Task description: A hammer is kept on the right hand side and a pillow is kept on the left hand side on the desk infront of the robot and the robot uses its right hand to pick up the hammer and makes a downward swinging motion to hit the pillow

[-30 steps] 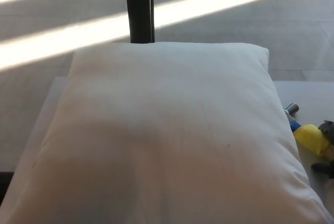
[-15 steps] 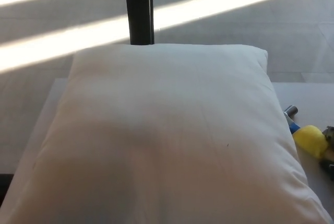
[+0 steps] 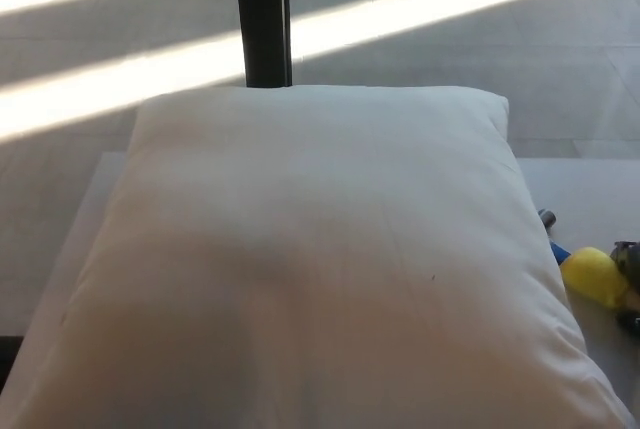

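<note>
A big white pillow [image 3: 310, 259] fills most of the head view and lies on the white desk [image 3: 590, 184]. Just off its right edge lies the hammer [image 3: 592, 276], of which a yellow part, a bit of blue and a small metal end show; the pillow hides the rest. Dark parts of my right hand [image 3: 630, 259] show at the right edge of the picture, right beside the yellow part. Whether it holds the hammer cannot be seen. My left hand does not show.
A dark upright post [image 3: 262, 17] stands behind the pillow. Beyond the desk is a grey floor [image 3: 450, 49] with bright bands of sunlight. A narrow strip of desk shows left of the pillow.
The whole picture has shifted a little left and down, so the camera moved. The hammer's metal end now sits closer to the pillow's edge, and less of the dark hand shows.
</note>
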